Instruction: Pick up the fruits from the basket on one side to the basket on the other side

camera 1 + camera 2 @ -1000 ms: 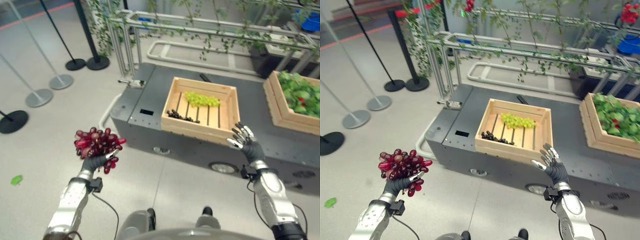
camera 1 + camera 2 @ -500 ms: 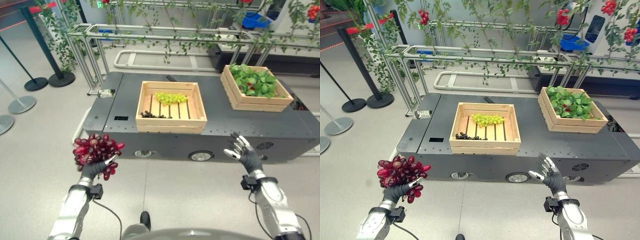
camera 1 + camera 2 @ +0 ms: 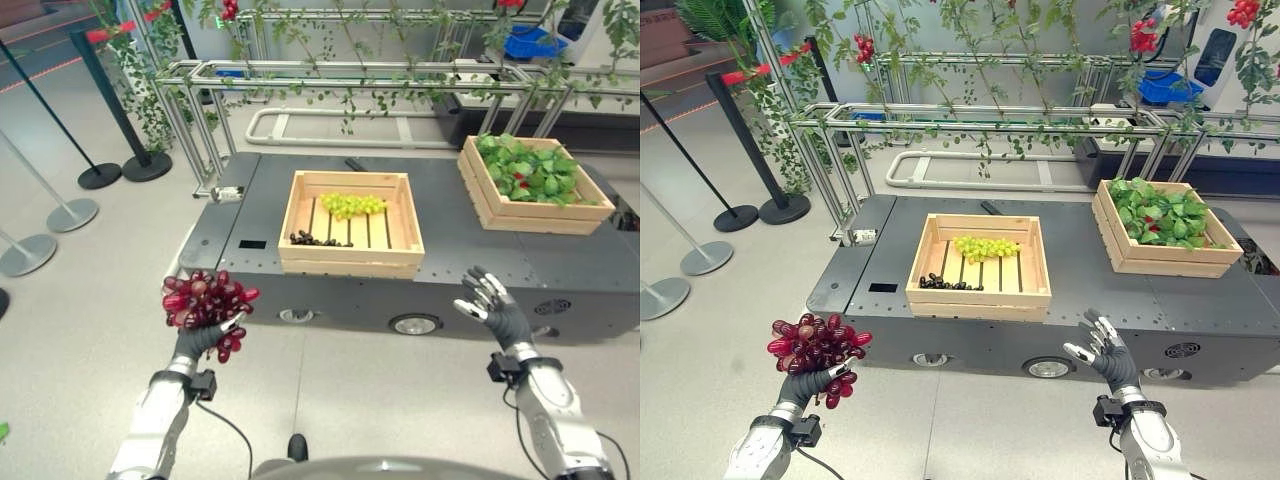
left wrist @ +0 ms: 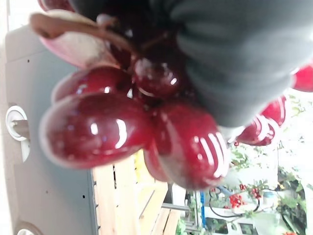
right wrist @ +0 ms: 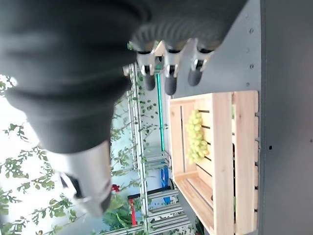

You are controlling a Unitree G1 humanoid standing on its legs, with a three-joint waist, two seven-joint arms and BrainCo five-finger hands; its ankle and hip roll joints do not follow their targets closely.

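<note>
Left hand [image 3: 200, 338] grips red grapes [image 3: 203, 298], raised over the floor short of the cart [image 3: 250, 215]; right hand [image 3: 493, 305] hangs open, empty; crate [image 3: 350, 262] holds green grapes [image 3: 352, 204].

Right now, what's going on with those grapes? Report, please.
Left hand shut on red grapes, held up short of the cart. Right hand open, empty. Slatted crate ahead holds green grapes and dark grapes. Path clear.

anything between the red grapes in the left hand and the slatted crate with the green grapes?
No object. In the left eye view the red grapes, held by the left hand, are separated from the slatted crate by the grey platform's edge and deck.
</note>
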